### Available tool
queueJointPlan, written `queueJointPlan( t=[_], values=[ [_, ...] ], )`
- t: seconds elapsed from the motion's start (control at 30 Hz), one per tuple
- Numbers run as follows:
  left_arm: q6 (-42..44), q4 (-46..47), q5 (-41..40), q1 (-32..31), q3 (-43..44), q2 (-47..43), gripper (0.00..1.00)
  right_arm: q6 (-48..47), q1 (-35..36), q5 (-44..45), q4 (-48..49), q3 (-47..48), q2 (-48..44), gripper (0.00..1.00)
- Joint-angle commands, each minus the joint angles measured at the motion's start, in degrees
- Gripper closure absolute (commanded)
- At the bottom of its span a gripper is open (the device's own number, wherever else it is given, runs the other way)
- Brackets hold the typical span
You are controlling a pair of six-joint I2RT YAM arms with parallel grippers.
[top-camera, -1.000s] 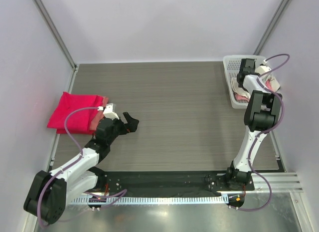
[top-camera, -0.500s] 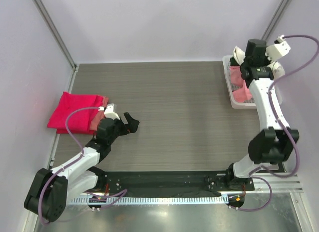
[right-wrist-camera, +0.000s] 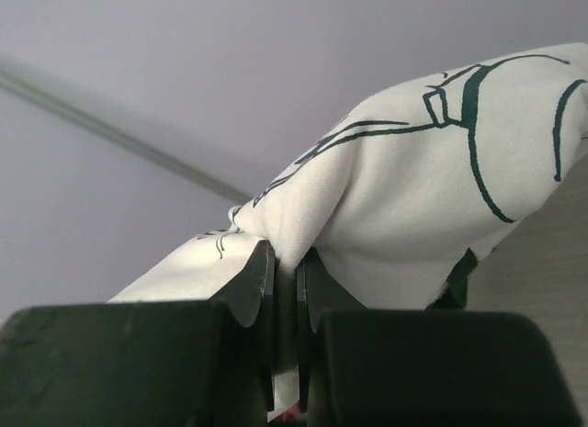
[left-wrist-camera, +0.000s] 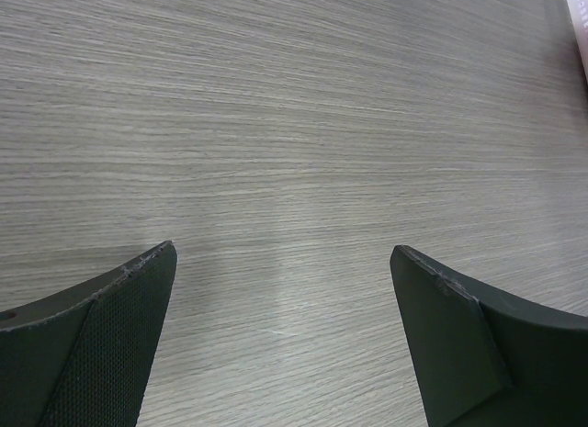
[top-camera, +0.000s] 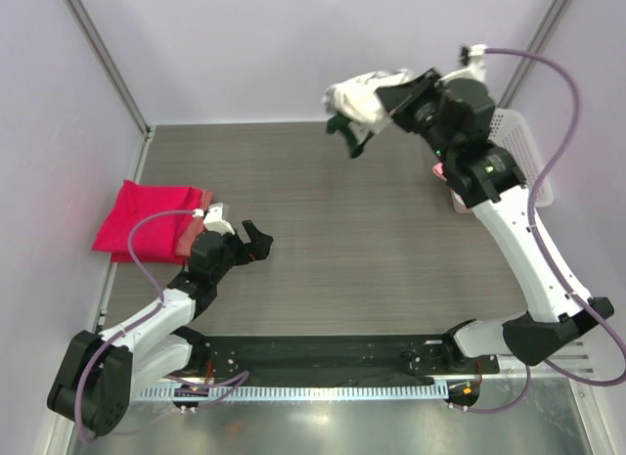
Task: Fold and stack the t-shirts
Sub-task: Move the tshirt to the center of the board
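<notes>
My right gripper (top-camera: pixel 389 101) is shut on the cream-white t-shirt (top-camera: pixel 360 96) with dark green parts and holds it bunched high above the far middle of the table. In the right wrist view the cloth (right-wrist-camera: pixel 413 197) is pinched between the closed jaws (right-wrist-camera: pixel 287 262). A folded red-pink t-shirt (top-camera: pixel 147 218) lies at the left edge, with a salmon one (top-camera: pixel 192 238) just under its right side. My left gripper (top-camera: pixel 256 242) is open and empty, low over bare table right of that pile. In the left wrist view its fingers (left-wrist-camera: pixel 110 326) stand wide apart.
The white mesh basket (top-camera: pixel 523 157) stands at the far right, mostly behind my right arm, with a bit of pink cloth (top-camera: pixel 452 179) showing at its left side. Metal frame posts rise at the back corners. The wood-grain table (top-camera: pixel 333 240) lies between the arms.
My right arm has lifted out of the basket and swung left and up, carrying the cream-white t-shirt. The left arm has not moved.
</notes>
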Motion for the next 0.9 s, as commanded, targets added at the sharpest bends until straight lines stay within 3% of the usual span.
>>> queueJointPlan(
  t=[0.0, 0.03, 0.07, 0.1, 0.13, 0.17, 0.3, 0.5, 0.7, 0.87],
  values=[
    [0.14, 1.6, -0.79, 0.05, 1.68, -1.12, 0.0, 0.89, 4.98, -6.91, -0.29, -3.84, -0.41, 0.98],
    [0.14, 1.52, -0.79, 0.05, 1.68, -1.21, 0.0, 0.45, 5.52, -8.83, -0.29, -7.51, -1.11, 0.85],
    [0.14, 1.43, -0.96, 0.05, 1.68, -1.21, 0.0, 0.36, 5.96, -9.89, -0.11, -9.55, -2.16, 0.65],
    [0.14, 1.34, -1.14, 0.13, 1.68, -1.29, 0.0, 0.79, 5.87, -10.08, -0.37, -11.74, -2.78, 0.42],
    [0.14, 1.17, -1.14, 0.13, 1.68, -1.38, 0.0, 0.97, 5.96, -9.21, -0.55, -16.64, -3.48, 0.09],
    [0.05, 1.16, -1.23, 0.13, 1.68, -1.3, 0.01, 0.54, 5.96, -8.16, -0.55, -19.12, -5.06, 0.04],
    [-0.04, 0.99, -1.4, 0.13, 1.85, -1.12, 0.01, -2.18, 5.96, -6.99, 1.03, -29.59, -6.31, 0.04],
    [0.05, 0.46, -0.88, 0.13, 2.82, 0.37, 0.0, -9.56, 7.8, -10.87, 1.21, -36.9, 0.27, 0.4],
    [-0.04, -0.59, -0.87, 0.05, 4.14, 2.39, 0.0, -11.86, 15.09, -5.96, 2.0, -40.5, 5.12, 0.53],
    [-0.04, -1.47, -0.7, 0.13, 5.1, 3.27, 0.0, -9.14, 23.0, -2.44, 5.68, -42.52, 9.94, 0.54]
  ],
)
